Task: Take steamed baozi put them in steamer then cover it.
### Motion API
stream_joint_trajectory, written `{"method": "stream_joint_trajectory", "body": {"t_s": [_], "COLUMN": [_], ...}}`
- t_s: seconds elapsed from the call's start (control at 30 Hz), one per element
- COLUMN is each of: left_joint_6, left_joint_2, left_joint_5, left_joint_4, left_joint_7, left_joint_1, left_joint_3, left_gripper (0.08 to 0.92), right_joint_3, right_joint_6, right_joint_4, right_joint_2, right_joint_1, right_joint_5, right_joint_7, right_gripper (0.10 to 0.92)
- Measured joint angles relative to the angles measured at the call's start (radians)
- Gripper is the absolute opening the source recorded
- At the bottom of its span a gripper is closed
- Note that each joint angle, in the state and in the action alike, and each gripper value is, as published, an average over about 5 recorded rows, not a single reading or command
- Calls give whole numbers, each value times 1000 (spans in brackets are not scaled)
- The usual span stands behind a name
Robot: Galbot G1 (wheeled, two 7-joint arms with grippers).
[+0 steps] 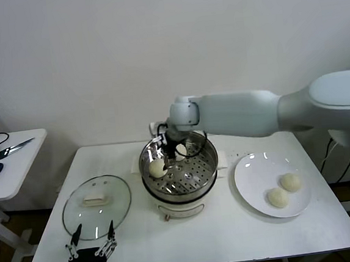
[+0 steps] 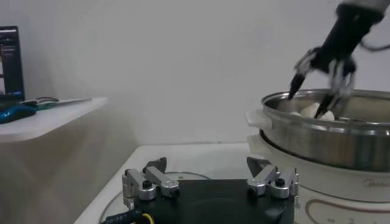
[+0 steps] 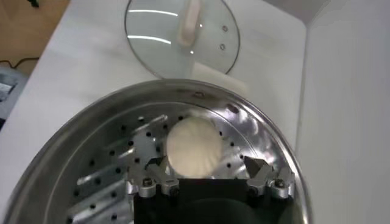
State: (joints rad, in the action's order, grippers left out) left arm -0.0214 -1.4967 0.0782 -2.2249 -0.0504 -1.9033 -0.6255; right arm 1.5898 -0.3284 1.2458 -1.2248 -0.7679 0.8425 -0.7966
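Observation:
The steamer [image 1: 181, 188] stands mid-table with its perforated tray showing. One baozi [image 1: 157, 167] lies on the tray; a second [image 1: 182, 150] shows partly behind the right gripper [image 1: 169, 148], which hangs open just over the pot. In the right wrist view the baozi [image 3: 194, 147] rests on the tray just beyond the open right gripper [image 3: 206, 165], which does not hold it. Two more baozi [image 1: 290, 182] [image 1: 278, 197] lie on the white plate [image 1: 252, 176]. The cover [image 1: 96, 205] lies flat left of the steamer. The left gripper [image 1: 91, 244] is open and empty at the table's front left.
A small side table [image 1: 12, 163] with scissors and a mouse stands to the far left. In the left wrist view the left gripper [image 2: 207, 167] faces the back wall, with the steamer off to its right and the right gripper [image 2: 323, 67] above the steamer. A wall runs behind the table.

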Motion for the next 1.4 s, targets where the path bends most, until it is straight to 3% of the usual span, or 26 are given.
{"method": "stream_joint_trajectory", "body": {"t_s": [0.3,0.67,1.0,1.4], "left_joint_6": [-18,-22,-13,-9], "left_joint_2": [2,-4,-16,-20], "left_joint_5": [6,6,-1,-8], "left_joint_4": [0,0,0,0], "left_joint_7": [4,3,1,-1], "left_joint_1": [20,16,3,-1], "left_joint_3": [6,11,19,29], "left_gripper": [823,823,823,823], "right_joint_3": [163,191,31,-136], "right_joint_6": [100,78,49,23], "right_joint_4": [100,216,193,139], "right_joint_2": [296,593,689,708], "right_joint_1": [-168,-51,197,430], "right_joint_5": [-68,-289,-457,-548], "right_joint_7": [-158,-122,-70,-32], "right_gripper": [823,823,823,822]}}
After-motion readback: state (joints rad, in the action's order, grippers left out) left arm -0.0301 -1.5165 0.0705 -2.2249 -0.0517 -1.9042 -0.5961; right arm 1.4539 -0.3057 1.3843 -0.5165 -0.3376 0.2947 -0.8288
